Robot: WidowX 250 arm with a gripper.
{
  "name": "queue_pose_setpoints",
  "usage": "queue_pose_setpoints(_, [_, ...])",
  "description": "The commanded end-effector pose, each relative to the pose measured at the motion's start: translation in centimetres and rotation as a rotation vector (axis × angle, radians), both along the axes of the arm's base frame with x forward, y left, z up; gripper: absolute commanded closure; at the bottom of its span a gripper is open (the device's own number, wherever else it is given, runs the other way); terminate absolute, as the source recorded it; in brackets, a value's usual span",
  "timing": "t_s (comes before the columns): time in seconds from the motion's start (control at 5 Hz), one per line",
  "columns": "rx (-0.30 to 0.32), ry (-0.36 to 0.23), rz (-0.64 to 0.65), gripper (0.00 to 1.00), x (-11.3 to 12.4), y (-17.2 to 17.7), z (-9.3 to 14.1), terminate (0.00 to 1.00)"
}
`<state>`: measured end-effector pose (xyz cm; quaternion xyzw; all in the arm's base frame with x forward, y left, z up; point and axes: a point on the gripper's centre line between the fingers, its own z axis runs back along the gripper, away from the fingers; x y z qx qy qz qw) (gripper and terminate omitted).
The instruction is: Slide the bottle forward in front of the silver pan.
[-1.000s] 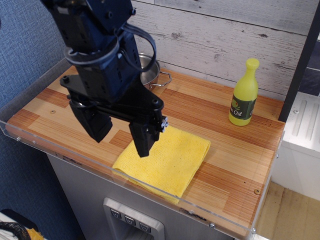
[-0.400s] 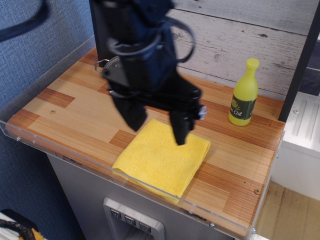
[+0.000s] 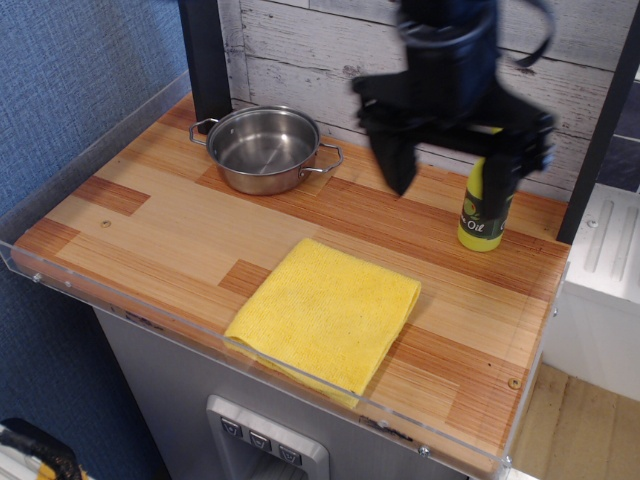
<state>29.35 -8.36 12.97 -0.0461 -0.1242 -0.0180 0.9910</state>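
With the hand [image 3: 455, 185] spread wide and blurred just left of the upright bottle [image 3: 484, 215] — far right of the silver pan [image 3: 266, 147] on the counter [image 3: 180, 220] — a high push likely tips it.

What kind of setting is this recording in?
Likely a mock kitchen counter for robot tests: a wooden countertop with a clear plastic edge guard, a silver pan, a toy oil bottle and a folded yellow cloth, under a robot's open tool.
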Motion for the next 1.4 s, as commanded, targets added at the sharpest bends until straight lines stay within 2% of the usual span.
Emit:
queue_pose_setpoints(0.0, [0.145, -0.005, 0.061, 0.00, 6.0, -1.8, 1.0, 0.00])
queue_pose_setpoints(0.2, [0.187, 0.026, 0.074, 0.00, 6.7, -1.8, 0.5, 0.00])
queue_pose_setpoints(0.4, [0.196, 0.028, 0.097, 0.00, 7.3, -1.3, 0.8, 0.00])
queue_pose_setpoints(0.6, [0.147, 0.035, 0.103, 0.00, 8.1, -0.7, 0.8, 0.00])
queue_pose_setpoints(1.0, [0.133, 0.064, 0.112, 0.00, 9.3, -0.1, -0.5, 0.00])
queue_pose_setpoints(1.2, [0.107, 0.073, 0.115, 1.00, 9.6, -0.1, -1.0, 0.00])
